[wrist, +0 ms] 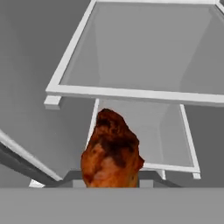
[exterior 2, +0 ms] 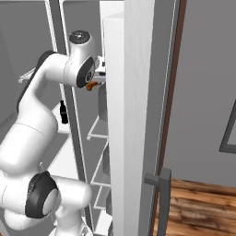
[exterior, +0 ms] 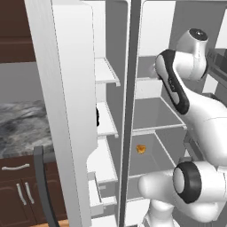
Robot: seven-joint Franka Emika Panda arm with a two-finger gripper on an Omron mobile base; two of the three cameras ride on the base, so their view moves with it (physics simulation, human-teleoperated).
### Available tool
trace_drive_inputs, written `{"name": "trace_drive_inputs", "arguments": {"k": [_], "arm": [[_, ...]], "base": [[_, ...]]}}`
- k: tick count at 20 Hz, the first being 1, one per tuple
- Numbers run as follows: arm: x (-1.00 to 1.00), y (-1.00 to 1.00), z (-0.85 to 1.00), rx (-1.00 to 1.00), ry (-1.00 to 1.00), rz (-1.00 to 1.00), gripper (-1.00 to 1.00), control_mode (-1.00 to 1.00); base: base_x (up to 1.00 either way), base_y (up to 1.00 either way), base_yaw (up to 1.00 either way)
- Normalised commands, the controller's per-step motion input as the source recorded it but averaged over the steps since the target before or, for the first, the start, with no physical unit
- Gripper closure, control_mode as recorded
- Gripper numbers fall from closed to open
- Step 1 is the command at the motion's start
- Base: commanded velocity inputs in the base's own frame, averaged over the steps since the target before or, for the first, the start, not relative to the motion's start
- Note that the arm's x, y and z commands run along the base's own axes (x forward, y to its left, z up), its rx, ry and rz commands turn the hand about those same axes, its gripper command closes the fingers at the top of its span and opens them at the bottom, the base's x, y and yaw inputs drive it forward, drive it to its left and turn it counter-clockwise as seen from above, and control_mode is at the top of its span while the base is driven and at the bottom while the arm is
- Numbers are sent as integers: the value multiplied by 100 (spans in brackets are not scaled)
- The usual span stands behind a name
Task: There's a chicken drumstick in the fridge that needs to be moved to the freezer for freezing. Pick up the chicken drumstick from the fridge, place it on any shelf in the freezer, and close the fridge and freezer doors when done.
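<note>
We have the chicken drumstick (wrist: 112, 151) pinched in the nearly closed gripper (exterior 2: 95, 83), up inside the fridge (exterior: 159, 111) above its shelves. We should withdraw slowly — clearing the centre divider (exterior: 129, 111) — then swing left to a freezer (exterior: 104, 111) shelf.

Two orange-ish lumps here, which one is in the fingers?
The darker, brown-orange chicken drumstick, gripped and held up close under the hand camera. The brighter orange-yellow lump lies loose on a lower fridge shelf, untouched.
</note>
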Motion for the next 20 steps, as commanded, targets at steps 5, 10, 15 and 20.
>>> {"name": "trace_drive_inputs", "arguments": {"k": [5, 10, 15, 20], "arm": [[-58, 83, 30, 3, -7, 19, 100, -100], [-34, 89, 15, 3, -13, 24, 100, -100], [-4, 90, 14, 0, -12, 17, 100, -100], [25, 69, 24, -1, 4, 4, 100, -100]], "base": [[0, 0, 0], [0, 0, 0], [0, 0, 0], [0, 0, 0]]}}
